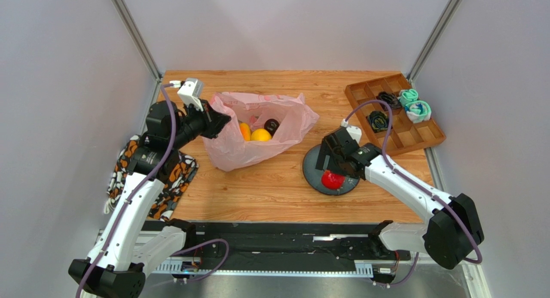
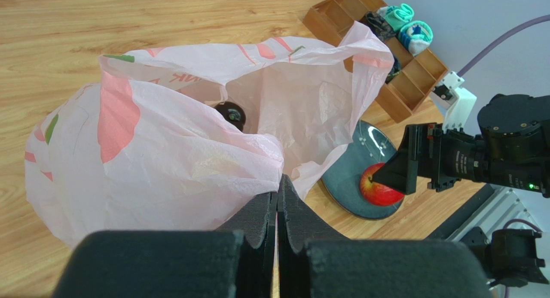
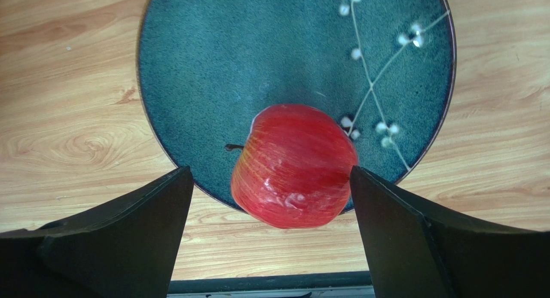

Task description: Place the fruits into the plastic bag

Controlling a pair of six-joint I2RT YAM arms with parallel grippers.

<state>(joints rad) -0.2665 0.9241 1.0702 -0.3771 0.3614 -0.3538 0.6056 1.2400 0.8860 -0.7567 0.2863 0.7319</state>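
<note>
the left tool (image 2: 277, 200) clamps the rim of the pink bag (image 2: 161, 156); a red apple (image 2: 376, 190) sits on the plate (image 2: 343, 182) beyond.

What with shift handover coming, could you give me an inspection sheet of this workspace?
Surface: wood-grain table.
Job's things: bag open, holding citrus, dark ball and an orange fruit; apple on plate.
Clutter: tray with coiled bundles; cloth beneath left arm.
Grippers: left fingers shut on bag rim; right fingers open around apple.
Cables: purple left cable; right cable arching near tray.
Surroundings: grey walls, metal posts.
</note>
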